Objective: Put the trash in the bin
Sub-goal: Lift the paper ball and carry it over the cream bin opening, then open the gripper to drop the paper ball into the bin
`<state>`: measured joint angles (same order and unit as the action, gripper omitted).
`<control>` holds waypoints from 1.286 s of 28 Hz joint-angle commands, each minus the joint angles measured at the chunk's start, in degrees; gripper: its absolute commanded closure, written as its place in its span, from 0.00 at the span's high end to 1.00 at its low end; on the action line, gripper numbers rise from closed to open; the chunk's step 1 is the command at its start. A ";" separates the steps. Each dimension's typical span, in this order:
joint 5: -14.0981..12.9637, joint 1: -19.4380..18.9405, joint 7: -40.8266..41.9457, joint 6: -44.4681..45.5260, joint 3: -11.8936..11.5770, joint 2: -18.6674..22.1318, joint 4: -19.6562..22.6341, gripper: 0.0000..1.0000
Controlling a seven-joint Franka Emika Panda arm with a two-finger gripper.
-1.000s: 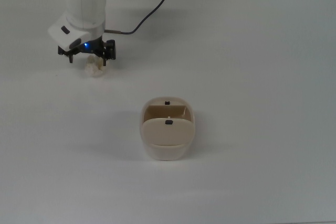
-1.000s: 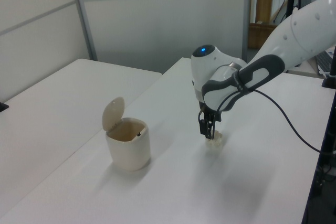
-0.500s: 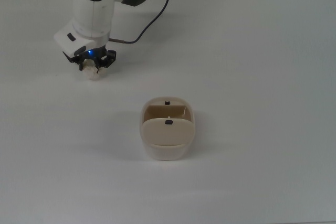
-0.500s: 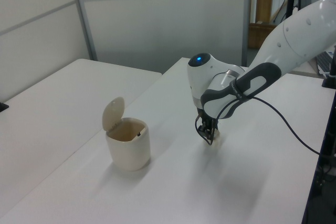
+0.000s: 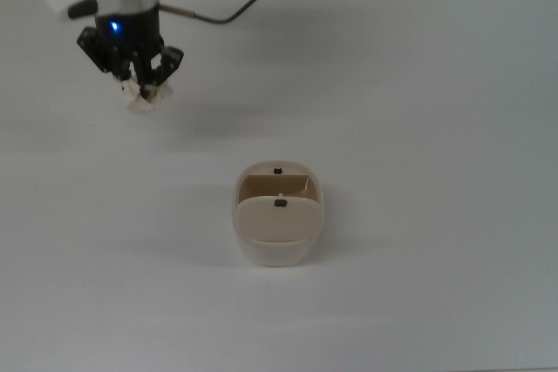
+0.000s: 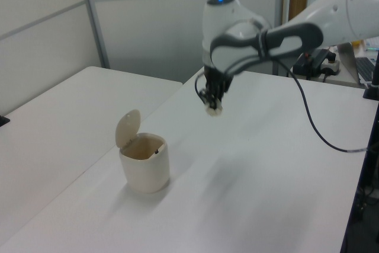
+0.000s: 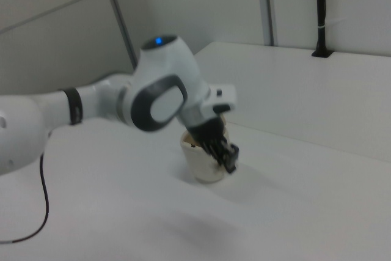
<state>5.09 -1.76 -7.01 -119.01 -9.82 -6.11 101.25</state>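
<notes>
The gripper (image 5: 139, 84) is closed on the trash (image 6: 212, 109), which hangs pinched at its fingertips, clear of the table (image 6: 254, 164). The bin (image 6: 144, 161) stands on the table below and well apart from the gripper, flap raised, mouth open. Judged step: carrying; next, travel across until above the opening, then release.

It looked like a lab: a bare white counter (image 6: 249, 170), grey partition panels (image 6: 177, 22), a robot arm (image 6: 284, 28) with trailing cable (image 6: 314, 128).
</notes>
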 commanded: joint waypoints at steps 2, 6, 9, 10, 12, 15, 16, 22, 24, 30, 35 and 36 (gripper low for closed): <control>-3.51 -1.49 -4.58 2.56 2.43 -1.01 -5.70 0.00; -2.72 -1.93 -8.89 2.12 4.54 -3.11 -6.85 0.00; -2.54 -2.63 -10.65 1.07 5.86 -4.96 -8.52 0.00; -2.46 -2.81 -11.53 -0.07 6.04 -5.75 -9.04 0.00; -2.28 -4.21 -14.51 -3.41 6.21 -7.51 -9.58 0.00; -1.05 -5.44 -17.68 -7.36 6.21 -9.18 -9.58 0.00; -0.61 -5.71 -18.73 -8.59 6.21 -9.62 -9.66 0.00; 4.30 -6.76 -26.28 -13.00 7.44 -15.23 -12.55 0.46; 5.19 -6.76 -28.31 -13.09 7.71 -16.56 -13.44 1.00; 5.89 -6.76 -29.29 -13.44 7.80 -17.18 -13.79 1.00; 5.89 -6.76 -29.03 -13.26 7.80 -16.66 -13.97 1.00; 5.89 -6.76 -29.03 -13.26 7.80 -16.48 -13.97 1.00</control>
<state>9.96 -8.47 -34.82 -131.93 -2.01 -22.89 88.21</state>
